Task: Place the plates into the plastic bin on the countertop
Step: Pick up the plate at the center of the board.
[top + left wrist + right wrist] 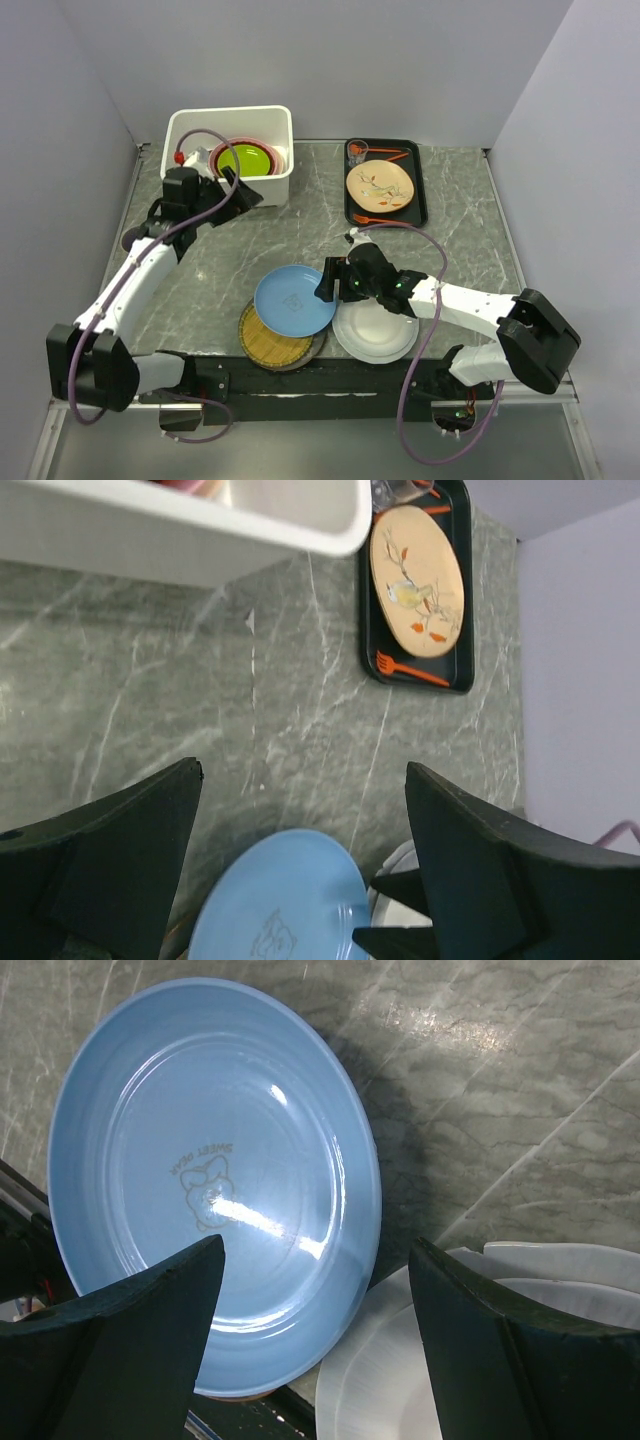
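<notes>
At front of tabletop [460, 230] | right tool [318, 1250] open above edge of blue plate [200, 1160] | left tool [300, 780] open, empty, beside bin [275, 182] | step: grasp blue plate | next: close on rim, lift.

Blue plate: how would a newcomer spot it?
Find the near edge of the grey countertop, where several plates cluster. The blue plate rests on a brown patterned plate, beside white ones. It alone is pale blue, with a faint central drawing.

The left claw [303, 775] stands spread wide above the grey surface [150, 710]. The plastic bin [180, 530] is at upper left, the black tray [455, 650] with a peach plate [417, 580] upper right, and a blue plate [285, 910] bottom centre.
</notes>
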Robot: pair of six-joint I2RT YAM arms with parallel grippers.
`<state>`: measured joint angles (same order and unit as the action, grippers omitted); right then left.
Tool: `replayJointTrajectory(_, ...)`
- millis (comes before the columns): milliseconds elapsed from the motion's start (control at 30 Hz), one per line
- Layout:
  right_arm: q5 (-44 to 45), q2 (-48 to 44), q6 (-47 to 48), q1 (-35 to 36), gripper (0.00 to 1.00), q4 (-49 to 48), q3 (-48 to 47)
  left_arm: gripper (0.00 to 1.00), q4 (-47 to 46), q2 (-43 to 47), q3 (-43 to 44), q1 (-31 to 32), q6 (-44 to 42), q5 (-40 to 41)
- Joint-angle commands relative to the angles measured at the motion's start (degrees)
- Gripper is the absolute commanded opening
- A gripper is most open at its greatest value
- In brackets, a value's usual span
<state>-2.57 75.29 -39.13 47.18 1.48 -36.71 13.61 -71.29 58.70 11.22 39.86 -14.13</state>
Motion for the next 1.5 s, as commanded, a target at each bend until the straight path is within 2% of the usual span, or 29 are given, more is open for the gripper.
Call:
replayJointTrajectory(0, 0.72, -2.25, -0.15, -0.42, 0.81, -0.33, -0.03, 0.86, 0.45, 5.01, -5.51, 1.17, -0.13, -0.20)
replayJointTrajectory(167, 0.46, -1.81, -0.33, -0.42, 0.82, -0.51, -0.12, 0.87, 0.98, 9.23, -12.98, 2.31, 1.62, -0.19)
replayJointTrajectory(467, 0.20, -1.02, -0.86, -0.42, 0.81, -1.21, -0.20, 0.86, 2.65, 13.10, -20.63, 4.33, 3.56, 0.42)
replayJointTrajectory(1000, -1.04, -0.31, -1.65, -0.33, 0.82, -2.71, -0.03, 0.77, 8.45, 19.34, -26.26, 9.43, 5.85, 2.96)
replayJointTrajectory(1467, -0.95, -0.40, -1.73, -0.42, 0.82, -2.71, 0.15, 0.66, 5.99, 17.85, -29.52, 13.82, 8.04, 3.85)
